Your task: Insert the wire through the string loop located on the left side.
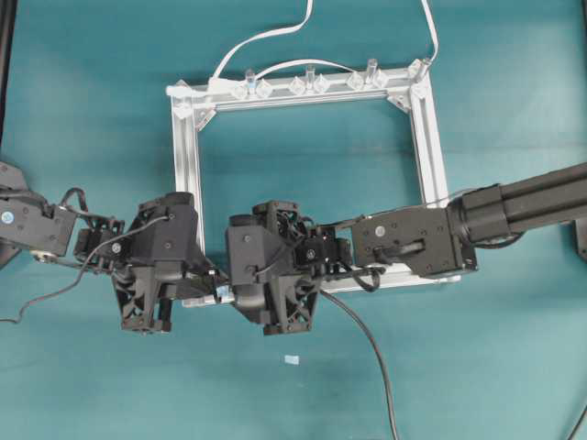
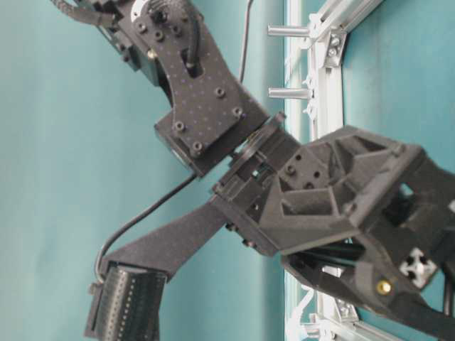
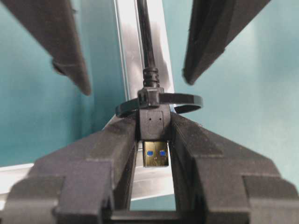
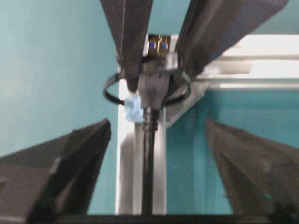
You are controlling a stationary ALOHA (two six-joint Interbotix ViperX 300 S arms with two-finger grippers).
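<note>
The left gripper [image 3: 155, 140] clamps the plug [image 3: 154, 135] of the wire [image 4: 148, 154], already through the loop [image 4: 140, 88] at the frame's [image 4: 128, 158] corner; the right gripper [image 4: 154, 154], spread wide, straddles the cable trailing behind it.

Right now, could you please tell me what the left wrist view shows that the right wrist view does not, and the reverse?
Only the left wrist view shows the left gripper with its jaws shut on the plug's black body.

Only the right wrist view shows a pale-blue piece on the aluminium frame beside the wire, and the right gripper with jaws wide apart, holding nothing.

Both show the wire passing through the loop above the aluminium frame.
</note>
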